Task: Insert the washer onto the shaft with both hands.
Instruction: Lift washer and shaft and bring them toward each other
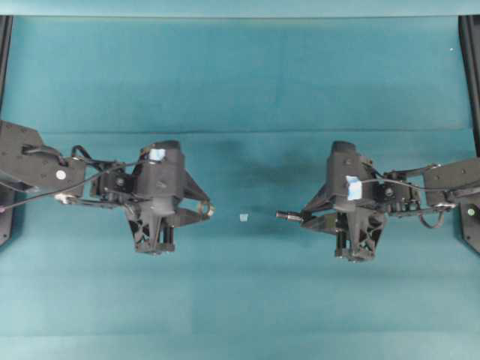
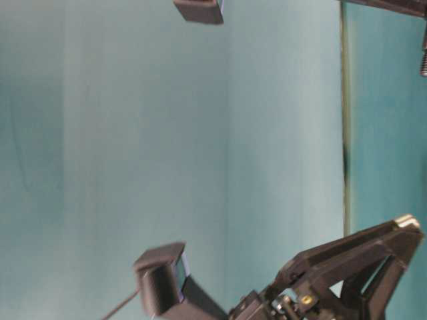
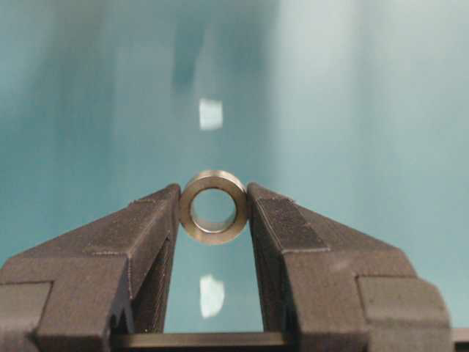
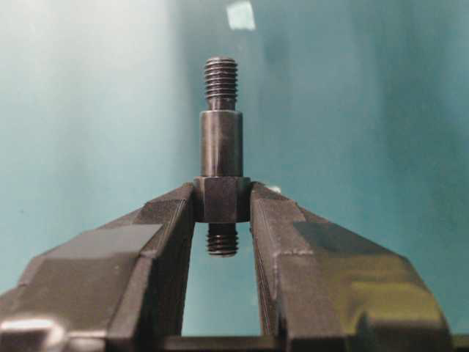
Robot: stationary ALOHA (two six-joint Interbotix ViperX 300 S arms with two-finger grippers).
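Observation:
My left gripper [image 1: 207,211] [image 3: 214,192] is shut on the washer [image 3: 214,235], a grey-tan metal ring pinched edge-on between the fingertips with its hole facing the camera. In the overhead view the washer [image 1: 211,208] is a pale speck at the fingertips. My right gripper [image 1: 304,218] [image 4: 222,189] is shut on the shaft [image 4: 221,143], gripping its thick hexagonal middle. The shaft's smooth section and threaded end stick out past the fingertips. In the overhead view the shaft [image 1: 287,215] points left toward the washer, with a wide gap between them. Both grippers are held above the table.
A small pale tape square [image 1: 243,217] lies on the teal table [image 1: 240,90] between the two grippers. It also shows in the left wrist view [image 3: 211,114] and the right wrist view [image 4: 240,15]. Black frame rails [image 1: 471,67] run along the table's sides.

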